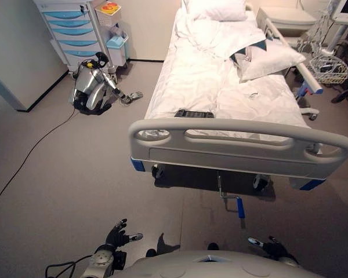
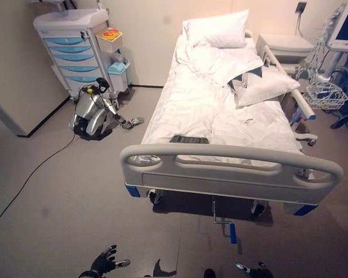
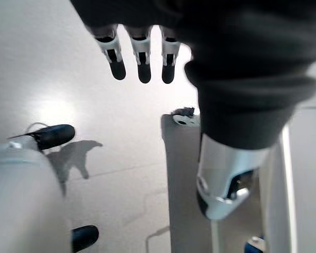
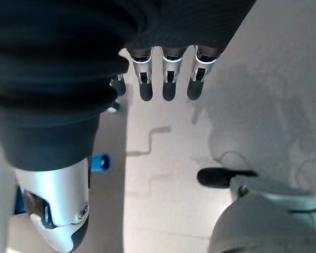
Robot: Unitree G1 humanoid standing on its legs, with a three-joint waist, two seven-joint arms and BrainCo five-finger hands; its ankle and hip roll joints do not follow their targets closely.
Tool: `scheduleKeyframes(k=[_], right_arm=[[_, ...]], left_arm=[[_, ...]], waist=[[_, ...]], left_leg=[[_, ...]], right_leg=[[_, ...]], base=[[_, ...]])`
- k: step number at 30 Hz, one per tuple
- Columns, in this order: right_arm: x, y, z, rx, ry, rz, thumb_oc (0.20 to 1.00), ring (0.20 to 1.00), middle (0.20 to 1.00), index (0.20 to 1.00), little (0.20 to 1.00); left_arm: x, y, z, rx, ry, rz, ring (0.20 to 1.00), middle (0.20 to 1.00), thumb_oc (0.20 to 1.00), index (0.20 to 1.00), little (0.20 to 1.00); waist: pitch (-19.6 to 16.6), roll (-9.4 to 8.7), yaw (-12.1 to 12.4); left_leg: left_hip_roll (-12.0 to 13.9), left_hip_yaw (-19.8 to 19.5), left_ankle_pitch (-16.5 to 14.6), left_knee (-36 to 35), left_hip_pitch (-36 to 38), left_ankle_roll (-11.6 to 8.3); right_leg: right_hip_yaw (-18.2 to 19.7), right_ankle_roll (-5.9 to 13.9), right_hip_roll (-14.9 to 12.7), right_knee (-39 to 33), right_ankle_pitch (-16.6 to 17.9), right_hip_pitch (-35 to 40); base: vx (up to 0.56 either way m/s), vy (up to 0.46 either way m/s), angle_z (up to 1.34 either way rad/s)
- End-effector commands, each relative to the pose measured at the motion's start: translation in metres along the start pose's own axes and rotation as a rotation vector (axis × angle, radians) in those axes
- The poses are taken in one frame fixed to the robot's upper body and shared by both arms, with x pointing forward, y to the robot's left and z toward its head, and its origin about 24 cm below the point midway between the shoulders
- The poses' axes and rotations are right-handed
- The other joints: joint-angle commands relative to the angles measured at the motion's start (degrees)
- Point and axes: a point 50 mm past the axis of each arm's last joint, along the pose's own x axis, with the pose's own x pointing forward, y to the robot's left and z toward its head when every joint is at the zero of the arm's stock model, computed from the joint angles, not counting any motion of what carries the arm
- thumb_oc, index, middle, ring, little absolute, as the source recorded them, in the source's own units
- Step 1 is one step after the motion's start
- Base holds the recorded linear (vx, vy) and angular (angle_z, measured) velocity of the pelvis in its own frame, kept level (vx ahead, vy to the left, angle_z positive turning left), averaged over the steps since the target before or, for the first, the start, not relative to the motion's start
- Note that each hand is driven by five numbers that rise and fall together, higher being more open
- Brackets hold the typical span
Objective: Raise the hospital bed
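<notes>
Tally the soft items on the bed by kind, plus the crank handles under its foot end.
White pillows: 2 (one at the head, one lying mid-bed at the side rail)
White rumpled sheet: 1
Blue-gripped metal crank handle: 1
Total: 4

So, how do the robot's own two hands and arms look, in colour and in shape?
Each arm is silver-grey at the lower end. The left hand and the right hand wear a dark ribbed cover over the back and the wrist. From it comes a row of slim silver fingers with rounded dark tips, and a thicker silver thumb stands apart. No markings can be made out.
</notes>
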Motion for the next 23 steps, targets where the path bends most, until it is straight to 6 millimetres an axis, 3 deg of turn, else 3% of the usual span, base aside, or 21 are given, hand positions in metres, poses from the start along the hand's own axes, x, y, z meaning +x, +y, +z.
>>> scheduleKeyframes(k=[1,15,23], right_arm=[[0.004,0.007,0.030,-0.040,-0.103,0.010,1.000,1.000,1.000,1.000,1.000],[0.004,0.017,0.031,-0.083,-0.107,0.027,1.000,1.000,1.000,1.000,1.000],[0.004,0.016,0.032,-0.072,-0.109,0.024,1.000,1.000,1.000,1.000,1.000]], left_arm=[[0.010,0.009,0.027,0.050,-0.069,0.046,1.000,1.000,1.000,1.000,1.000],[0.014,-0.009,0.031,0.139,-0.061,-0.006,1.000,1.000,1.000,1.000,1.000],[0.012,-0.003,0.026,0.038,-0.047,0.021,1.000,1.000,1.000,1.000,1.000]], waist=[[2.01,-1.76,-0.69],[1.00,-1.80,-1.09],[0.91,-1.69,-0.94]], left_leg=[[-2.30,0.09,-2.64,1.20,2.69,0.85],[-2.26,0.57,-3.44,1.25,4.20,1.27],[-2.20,0.37,-3.29,1.07,4.13,1.25]], right_leg=[[-0.47,5.15,-1.49,1.95,-2.39,2.47],[0.14,5.07,-1.45,1.88,-2.65,3.58],[-0.18,5.13,-1.53,1.68,-2.64,3.62]], base=[[0.00,0.015,-0.04],[0.00,0.005,-0.01],[0.00,0.000,0.00]])
